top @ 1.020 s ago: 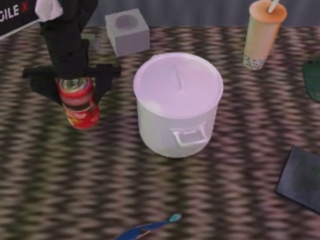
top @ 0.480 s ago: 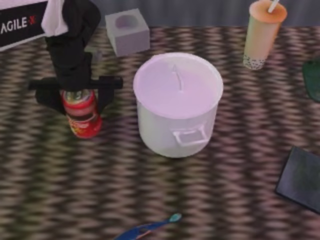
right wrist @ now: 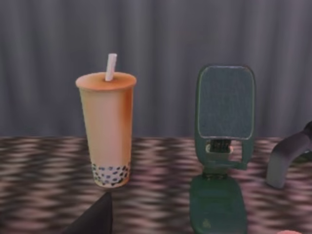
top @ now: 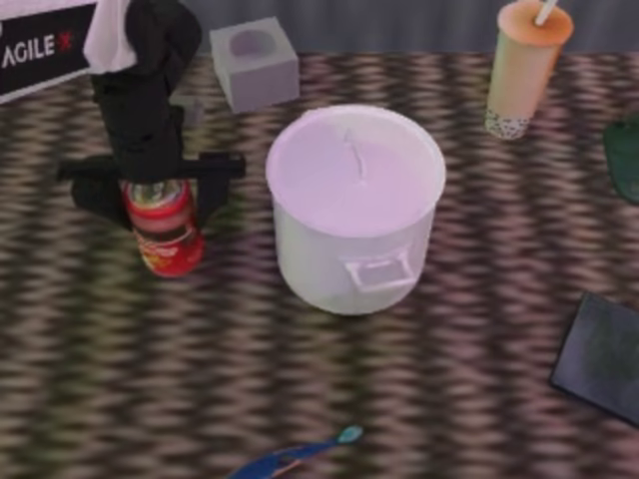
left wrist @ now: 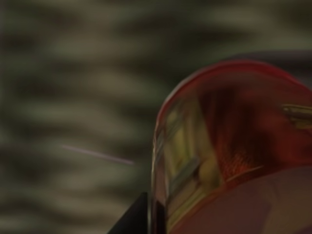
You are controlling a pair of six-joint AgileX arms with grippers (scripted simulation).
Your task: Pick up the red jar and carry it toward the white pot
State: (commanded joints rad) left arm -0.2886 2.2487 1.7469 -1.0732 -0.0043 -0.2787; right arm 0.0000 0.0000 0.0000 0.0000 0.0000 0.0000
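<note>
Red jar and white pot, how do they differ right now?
The red jar is far smaller than the white pot. The jar is red with a label; the pot is plain white with a side handle. The left gripper is at the jar; the pot stands untouched. Both are upright lidded cylinders.

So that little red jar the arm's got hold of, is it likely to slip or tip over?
The red jar looks rigid and glossy in the left wrist view, so it may be slippery. The left gripper clamps it near the lid, low body hanging free, so it might swing. Being a narrow cylinder, it would probably tip or roll if set down carelessly beside the white pot.
</note>
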